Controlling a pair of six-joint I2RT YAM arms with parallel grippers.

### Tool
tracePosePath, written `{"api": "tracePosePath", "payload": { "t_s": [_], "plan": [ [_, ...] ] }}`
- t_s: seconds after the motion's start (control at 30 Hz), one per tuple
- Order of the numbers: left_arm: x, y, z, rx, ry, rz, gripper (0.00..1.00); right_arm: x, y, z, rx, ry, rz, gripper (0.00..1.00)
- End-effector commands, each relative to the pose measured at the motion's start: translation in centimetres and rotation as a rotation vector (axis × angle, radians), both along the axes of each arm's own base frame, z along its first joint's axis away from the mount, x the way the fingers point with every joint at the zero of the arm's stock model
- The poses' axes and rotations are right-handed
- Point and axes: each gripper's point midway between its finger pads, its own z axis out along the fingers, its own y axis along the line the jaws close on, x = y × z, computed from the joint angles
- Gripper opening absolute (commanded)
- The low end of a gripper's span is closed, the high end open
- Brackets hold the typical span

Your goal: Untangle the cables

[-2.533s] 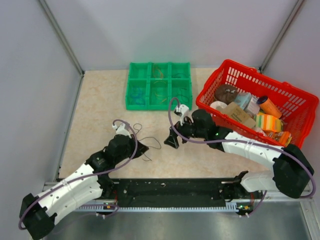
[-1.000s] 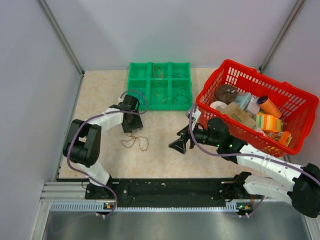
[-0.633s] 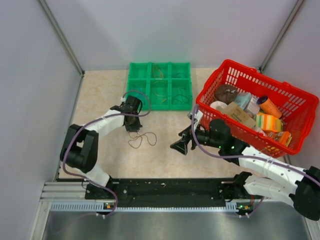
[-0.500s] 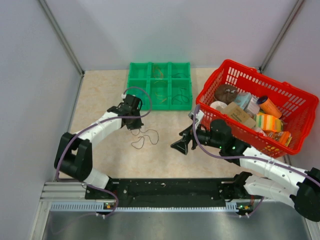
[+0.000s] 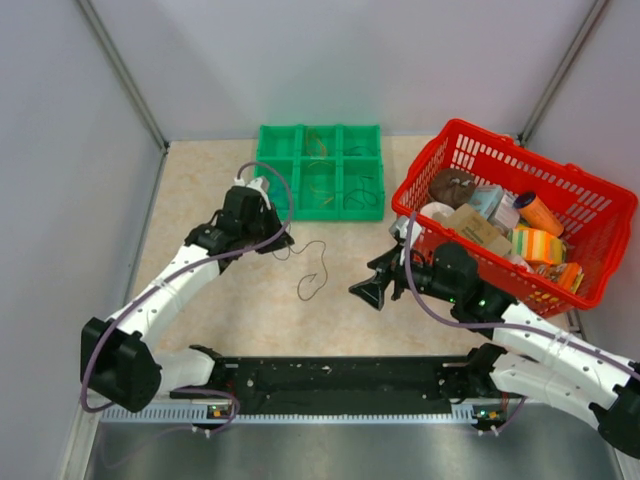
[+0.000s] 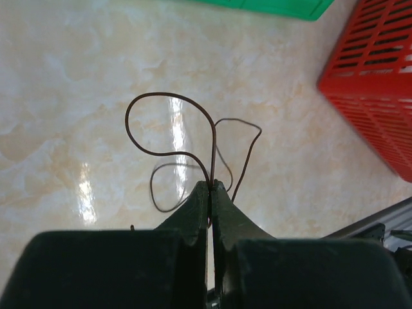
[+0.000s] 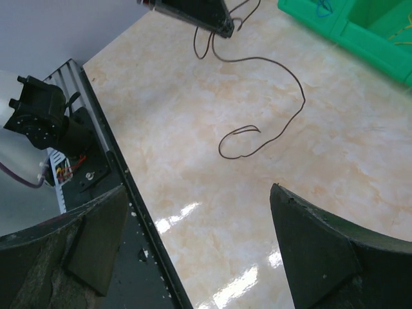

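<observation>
A single thin dark-brown cable [image 5: 315, 270] trails from my left gripper [image 5: 278, 243] across the beige table. In the left wrist view the jaws are pressed together on the cable [image 6: 168, 125], which loops ahead of the fingertips [image 6: 200, 193]. The right wrist view shows the strand [image 7: 283, 122] curling on the table, with its upper end in the left gripper [image 7: 219, 26]. My right gripper [image 5: 366, 289] is open and empty, right of the strand's free end. More thin wires lie in the green tray [image 5: 268, 205].
A green six-compartment tray [image 5: 300, 135] stands at the back centre. A red basket [image 5: 470, 150] full of groceries stands at the right. The black rail [image 5: 330, 385] runs along the table's near edge, also shown in the right wrist view [image 7: 96, 148]. Grey walls close in both sides.
My left gripper has lifted and swung back and slightly left, and the brown cable has drawn out from a small coil into a long strand. My right gripper has shifted slightly right.
</observation>
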Motion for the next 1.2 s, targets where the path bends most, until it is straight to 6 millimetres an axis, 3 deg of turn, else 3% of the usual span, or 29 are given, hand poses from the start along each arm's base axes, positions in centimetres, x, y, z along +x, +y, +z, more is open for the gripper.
{"api": "tracePosePath", "payload": {
  "t_s": [0.0,0.13,0.43,0.57,0.73,0.93,1.0,1.07,1.17],
  "plan": [
    [-2.4,-1.1,-1.7,-0.109,0.068,-0.023,0.0,0.0,-0.1,1.3,0.023,-0.038,-0.01,0.9],
    [-3.5,-2.3,-3.5,-0.126,0.095,-0.046,0.0,0.0,0.0,1.2,0.022,-0.034,-0.009,0.9],
    [-5.6,-5.5,-9.8,0.115,0.175,-0.097,0.07,0.1,-0.3,1.2,0.021,-0.037,-0.023,0.9],
    [-6.2,-6.9,-11.6,0.169,0.202,-0.103,0.08,0.1,-0.7,1.5,0.026,-0.049,-0.036,0.9],
    [-7.1,-8.1,-11.4,0.238,0.155,-0.128,0.32,0.1,-0.9,1.3,0.021,-0.051,-0.044,0.91],
    [-8.4,-8.0,-10.6,0.256,0.112,-0.151,0.52,0.1,-1.0,1.2,0.019,-0.05,-0.047,0.91],
    [-8.9,-7.9,-10.3,0.259,0.09,-0.176,0.63,0.0,-1.0,1.3,0.022,-0.052,-0.046,0.91],
    [-9.4,-7.9,-10.1,0.273,0.078,-0.217,0.87,0.0,-1.1,1.6,0.026,-0.056,-0.047,0.91],
    [-10.0,-7.7,-9.8,0.333,0.087,-0.28,0.93,-0.1,-1.3,1.8,0.03,-0.06,-0.054,0.91]
  ]
}}
